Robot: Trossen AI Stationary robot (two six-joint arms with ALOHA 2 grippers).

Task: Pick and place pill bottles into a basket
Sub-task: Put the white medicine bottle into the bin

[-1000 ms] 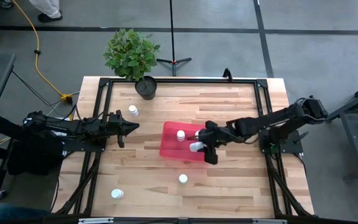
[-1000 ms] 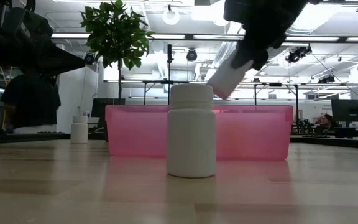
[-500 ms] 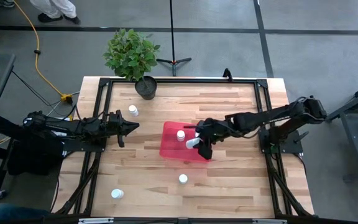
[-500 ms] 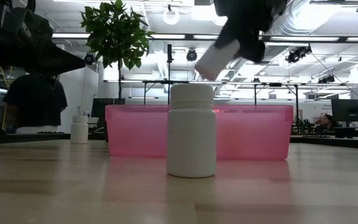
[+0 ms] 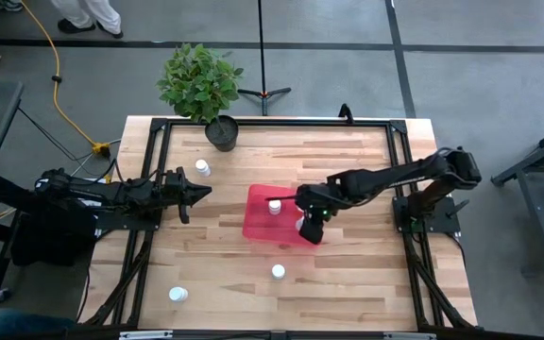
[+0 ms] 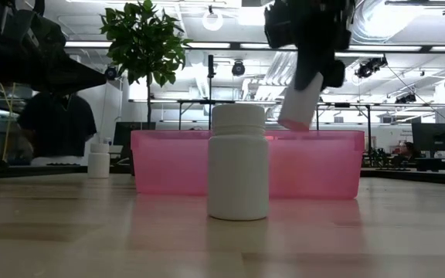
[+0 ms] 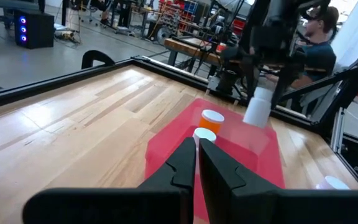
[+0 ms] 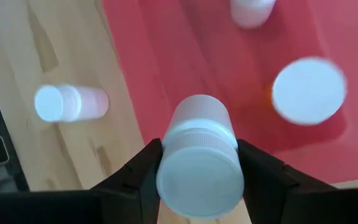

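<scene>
The right hand point(image 8: 197, 163) grips a small white plastic pill bottle point(image 6: 300, 100) by its capped end, above the low-walled red-pink plastic basket point(image 5: 258, 225) on the wooden counter point(image 5: 348, 274) — light, rigid and smooth, so best pinched across the cap. A second ago the bottle hung tilted above the basket; now it points steeply down inside the rim, while the left hand point(image 7: 197, 155) waits closed and empty beside the basket.

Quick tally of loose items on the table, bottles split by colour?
white bottles: 5
orange bottle: 1
basket: 1
potted plant: 1
Total: 8
</scene>
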